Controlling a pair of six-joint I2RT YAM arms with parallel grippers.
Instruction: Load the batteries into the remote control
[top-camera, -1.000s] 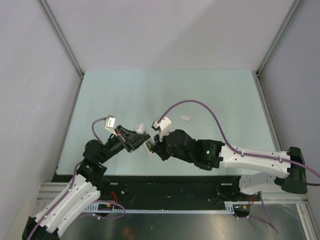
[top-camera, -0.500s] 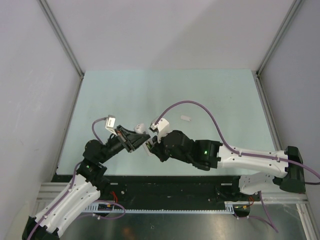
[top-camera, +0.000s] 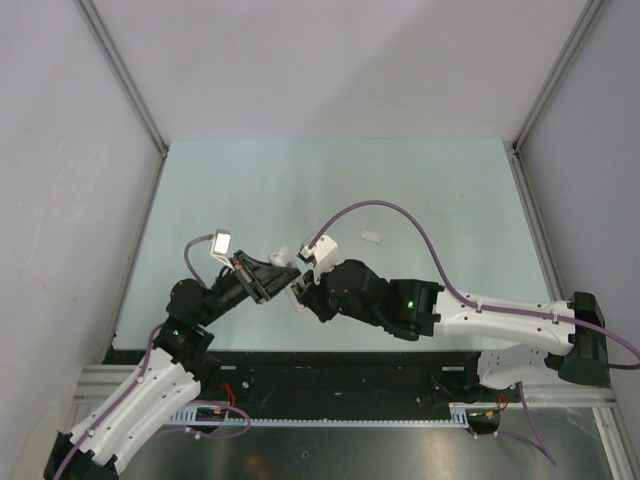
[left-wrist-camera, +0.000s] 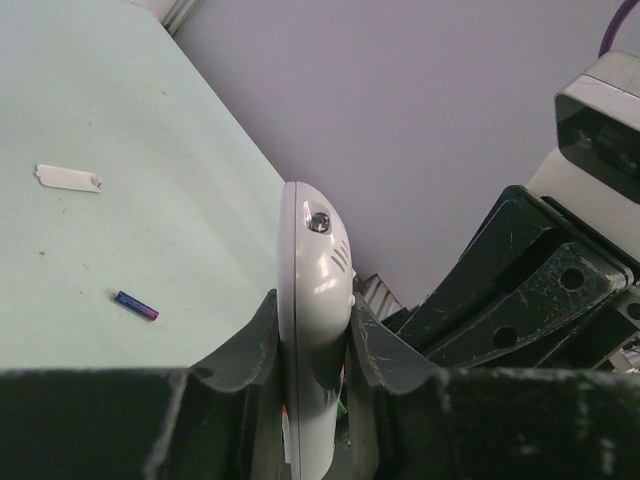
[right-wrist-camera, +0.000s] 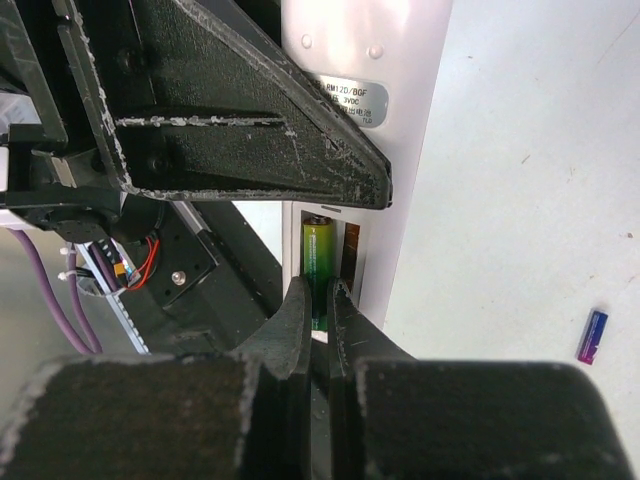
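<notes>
One cell going in, one still to load.

My left gripper (left-wrist-camera: 312, 305) has its jaws clamped on the remote control (left-wrist-camera: 312, 240), held above the surface (left-wrist-camera: 150, 120) toward its near edge. My right gripper (right-wrist-camera: 318, 300), jaws pressed together, tips the green battery (right-wrist-camera: 318, 255) into the compartment, having edged slightly left over the last second. Farther out the purple battery (right-wrist-camera: 593, 336) lies loose, with a small white strip (left-wrist-camera: 68, 178) beyond.

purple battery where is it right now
The purple battery lies on the table, left side of the left wrist view, below the white plastic piece.
</notes>
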